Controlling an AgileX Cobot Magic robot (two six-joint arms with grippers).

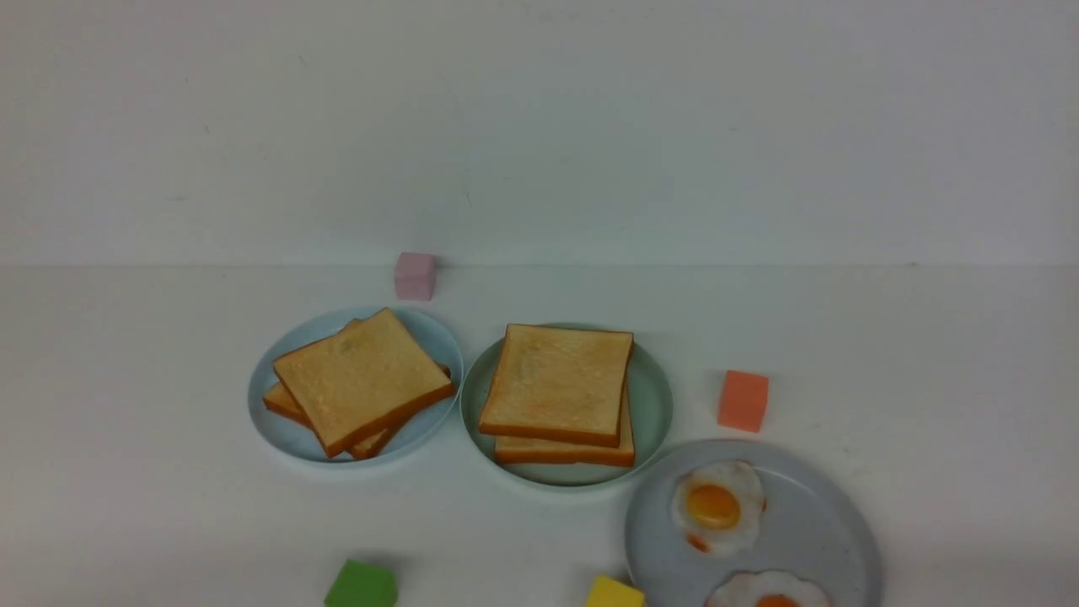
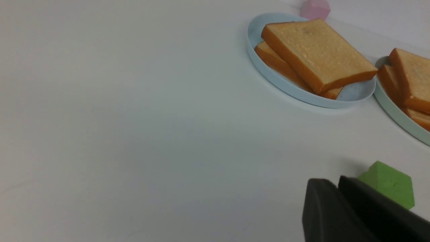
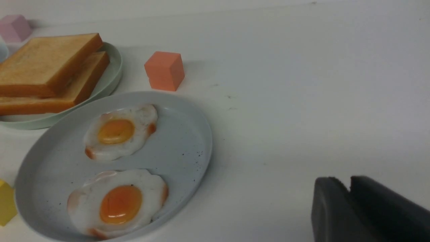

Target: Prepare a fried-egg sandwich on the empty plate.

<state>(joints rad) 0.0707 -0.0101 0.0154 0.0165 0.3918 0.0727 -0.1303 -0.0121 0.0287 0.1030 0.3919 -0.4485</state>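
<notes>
The mint-green plate [image 1: 653, 405] sits mid-table and holds two stacked toast slices [image 1: 560, 384]; no egg shows between them. Two fried eggs [image 1: 716, 506] [image 1: 767, 594] lie on the grey plate [image 1: 809, 531] at the front right; they also show in the right wrist view [image 3: 119, 131] [image 3: 119, 203]. My left gripper [image 2: 337, 183] is shut and empty, low over the table beside a green block [image 2: 389, 183]. My right gripper [image 3: 347, 183] is slightly open and empty, over bare table away from the grey plate [image 3: 198, 134]. Neither gripper shows in the front view.
A pale-blue plate [image 1: 278, 430] left of the mint plate holds two more toast slices [image 1: 362, 375]. A pink block [image 1: 415, 276] stands behind it, an orange block [image 1: 743, 400] right of the mint plate, and green [image 1: 361, 586] and yellow [image 1: 614, 593] blocks at the front edge.
</notes>
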